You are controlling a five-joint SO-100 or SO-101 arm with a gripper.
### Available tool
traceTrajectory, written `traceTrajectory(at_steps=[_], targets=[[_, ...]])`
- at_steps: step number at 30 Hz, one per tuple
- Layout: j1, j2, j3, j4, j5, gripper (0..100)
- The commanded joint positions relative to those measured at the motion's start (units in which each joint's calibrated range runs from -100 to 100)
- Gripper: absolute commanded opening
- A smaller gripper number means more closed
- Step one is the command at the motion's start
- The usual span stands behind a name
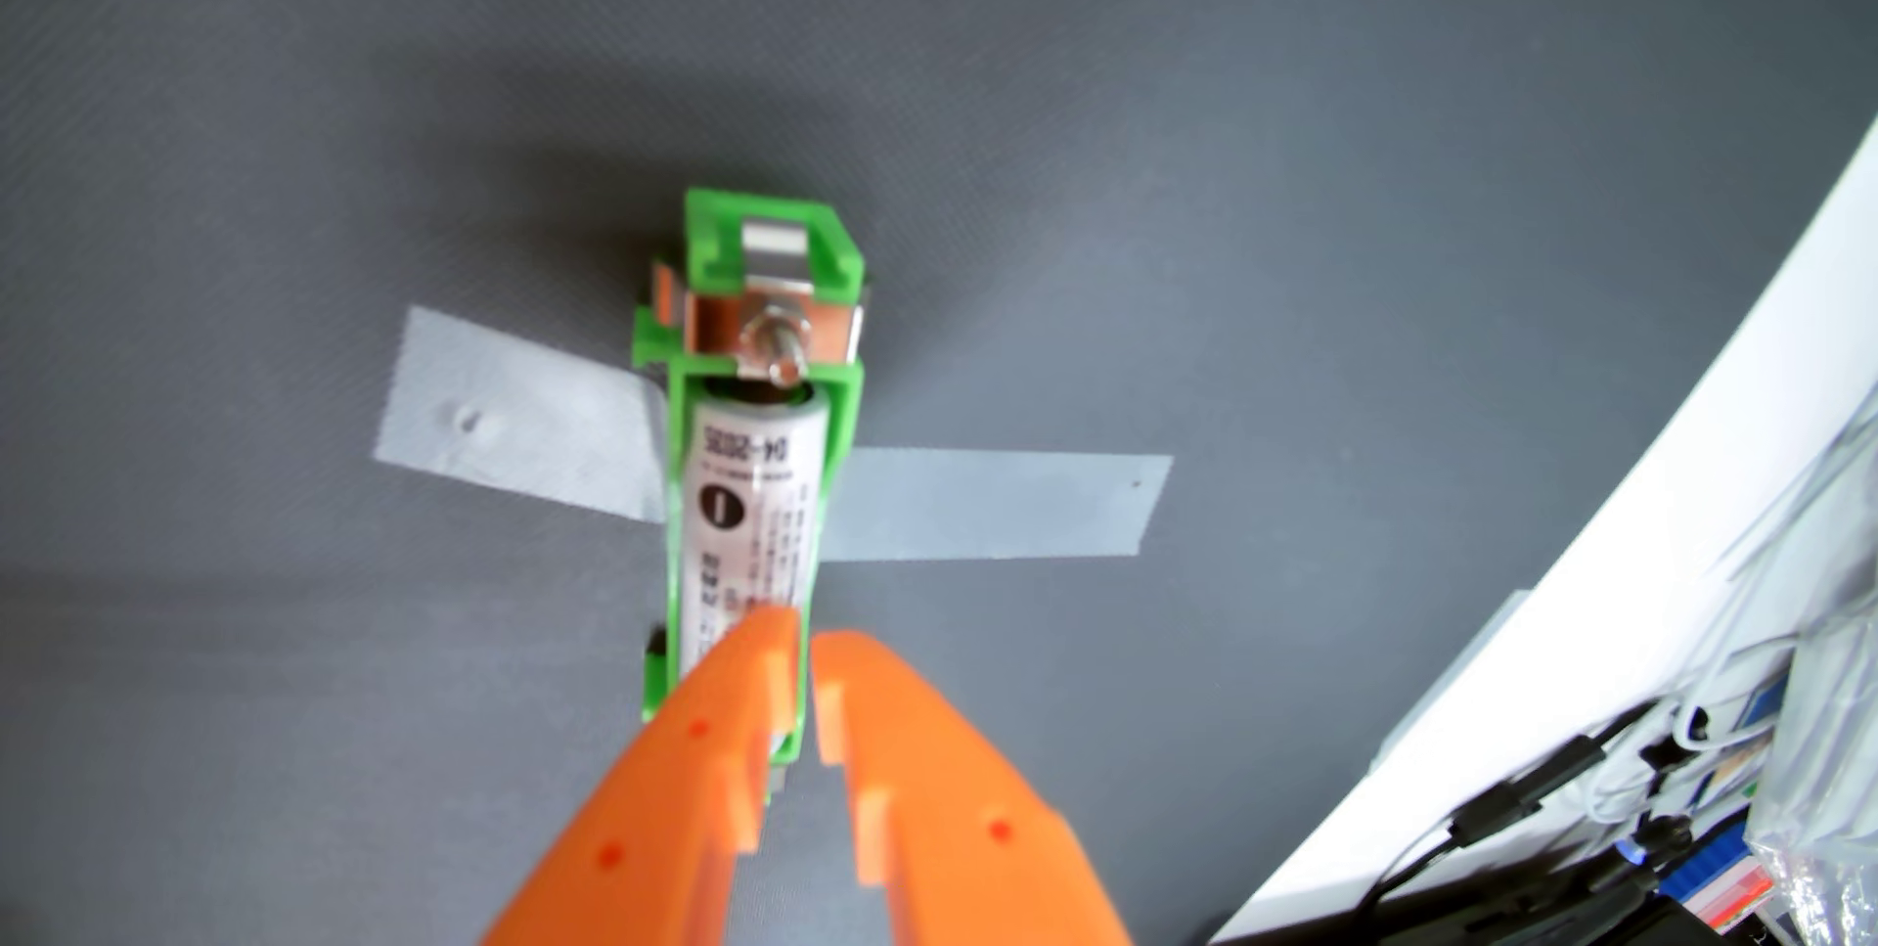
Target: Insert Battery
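Note:
A white cylindrical battery (pixel 752 509) with black print lies lengthwise in a green plastic holder (pixel 711 240) at the centre of the wrist view. Its far end sits close to a metal contact with a screw (pixel 777 349). My orange gripper (pixel 808 636) comes in from the bottom edge, its jaws almost together with only a thin gap. The left fingertip (pixel 762 646) lies over the near end of the battery, and the right fingertip (pixel 849 662) is just outside the holder's right wall. The holder's near end is hidden behind the fingers.
Two strips of grey tape (pixel 996 504) hold the holder down on a dark grey mat (pixel 305 194). A white edge (pixel 1626 550) runs along the right, with black cables and clutter (pixel 1524 804) beyond it at the lower right.

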Motion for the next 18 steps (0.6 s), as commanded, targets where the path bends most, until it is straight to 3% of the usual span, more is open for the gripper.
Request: traceTrajectory(at_steps=[1, 18], targets=[[0.52, -0.91, 0.92, -0.24, 0.17, 2], [0.52, -0.99, 2.72, -0.66, 0.17, 2]])
